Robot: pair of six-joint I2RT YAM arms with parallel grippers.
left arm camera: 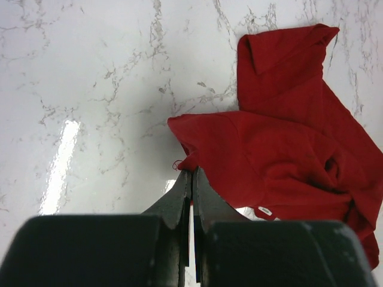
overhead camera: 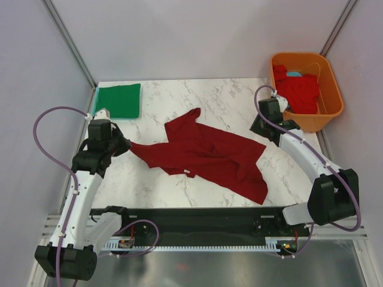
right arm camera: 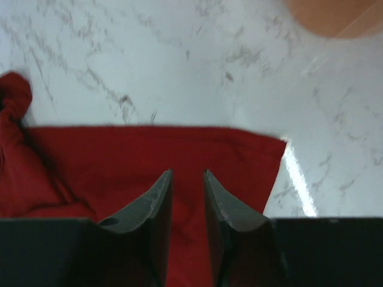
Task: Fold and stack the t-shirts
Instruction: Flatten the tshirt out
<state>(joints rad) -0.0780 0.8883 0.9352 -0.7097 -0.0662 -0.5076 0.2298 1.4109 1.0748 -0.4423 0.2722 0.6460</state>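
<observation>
A dark maroon t-shirt (overhead camera: pixel 209 155) lies crumpled and spread across the middle of the marble table. My left gripper (overhead camera: pixel 127 145) is shut on its left corner, and the left wrist view shows the fingertips (left arm camera: pixel 192 171) pinching the cloth's edge (left arm camera: pixel 281 149). My right gripper (overhead camera: pixel 257 127) hovers over the shirt's right edge. In the right wrist view its jaws (right arm camera: pixel 187 173) stand apart, with red cloth (right arm camera: pixel 149 155) showing in the gap and nothing pinched. A folded green t-shirt (overhead camera: pixel 118 100) lies flat at the back left corner.
An orange plastic tub (overhead camera: pixel 328 113) stands at the back right, holding a brighter red shirt (overhead camera: pixel 298 91) and a bit of light blue cloth (overhead camera: pixel 294 74). Its rim (right arm camera: pixel 335 15) shows at the top of the right wrist view. Grey walls enclose the table.
</observation>
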